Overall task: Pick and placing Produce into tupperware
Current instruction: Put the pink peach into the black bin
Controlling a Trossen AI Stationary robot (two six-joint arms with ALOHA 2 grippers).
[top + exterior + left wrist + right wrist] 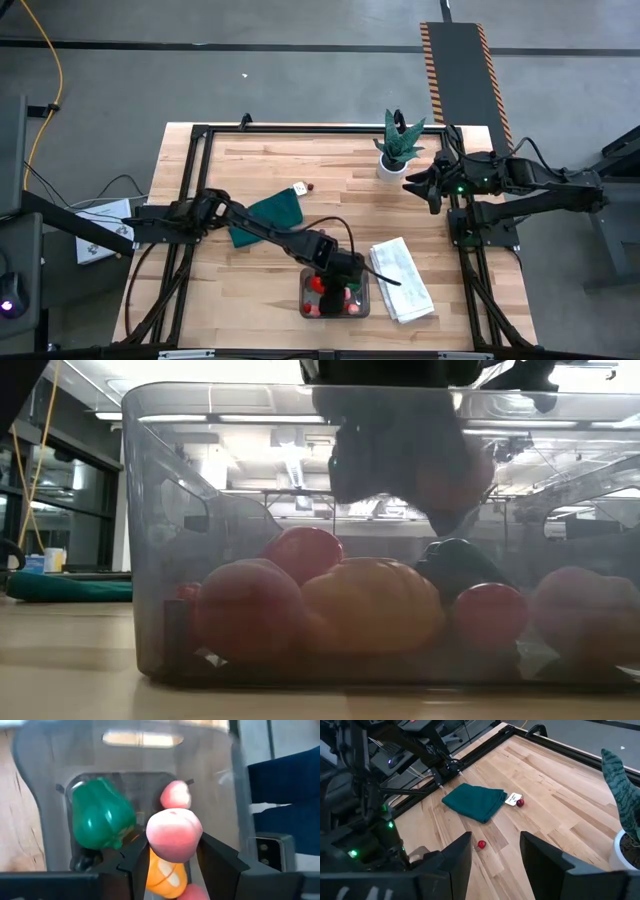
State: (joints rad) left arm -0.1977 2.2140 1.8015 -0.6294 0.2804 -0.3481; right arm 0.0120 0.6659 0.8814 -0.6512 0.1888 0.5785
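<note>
Left claw (330, 277) hangs over the clear plastic container (362, 296) at the near edge of the wooden surface (330, 170), between the arm frames. Fingers (217, 860) closed on a pink toy peach (174, 834), held just above the container's contents. From table height the claw shows as a dark blur (400, 445) inside the upper part of the container wall (150, 560).

Contents of the container: green pepper (100, 817), a second pink piece (176, 795), an orange piece (162, 877) under the held peach. Seen level: a red round piece (303, 552), a pink one (250, 610), an orange pumpkin-like one (372, 605), a dark green one (460, 565), a small red one (488, 615) and another pink one (585, 610), all crowded together on the floor of the container.

Folded white towel (402, 279) lies just beside the container. Dark green cloth (268, 215) sits toward the left arm's base, with a small white tag (513, 798) at its corner; any writing on it is too small to read. A dark red cherry-like piece (520, 803) touches the tag. A small red piece (481, 844) lies apart on bare wood.

Right claw (418, 186) waits near the potted plant (398, 145) at the far right of the surface, fingers (547, 857) partly open, holding nothing.
</note>
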